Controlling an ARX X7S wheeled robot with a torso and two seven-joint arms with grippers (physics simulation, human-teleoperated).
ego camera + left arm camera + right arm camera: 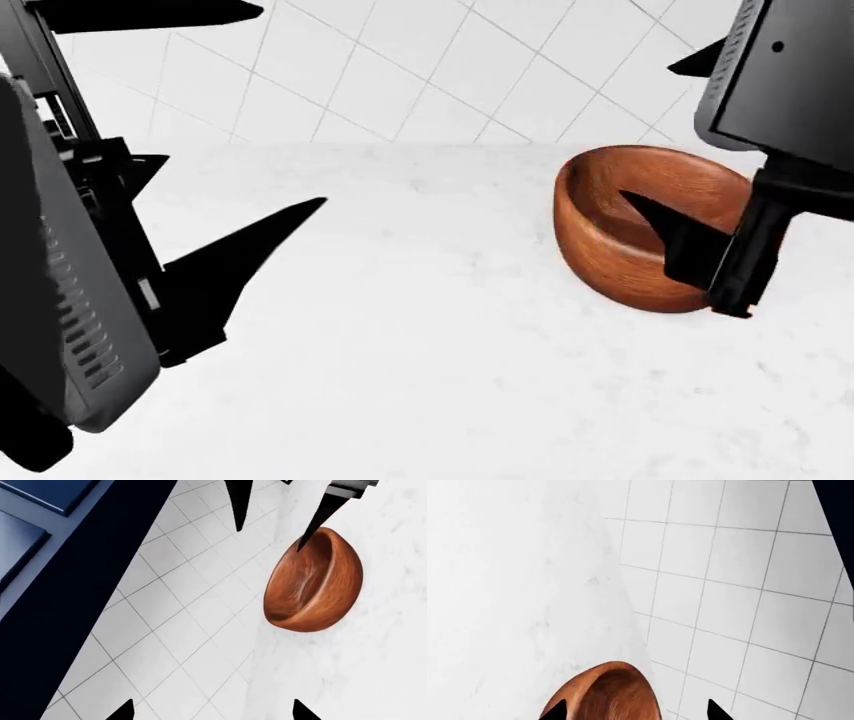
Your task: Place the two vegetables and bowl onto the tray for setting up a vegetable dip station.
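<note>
The bowl (pixel 650 228) stands at the counter's (pixel 441 380) back edge, and the step in hand is grasping it. The right gripper (pixel 694 250) is approaching its rim, fingers spread; moving onto the rim comes next. The left gripper (pixel 227 130) hangs released.

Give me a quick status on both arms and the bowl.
Left tool open, empty. Right tool open, approaching bowl rim, not closed. Bowl upright on counter. Nothing blocking.

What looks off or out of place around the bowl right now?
Nothing stands out. The bowl sits upright and intact on the white counter near the tiled wall, with the right gripper above it. No spills show.
</note>
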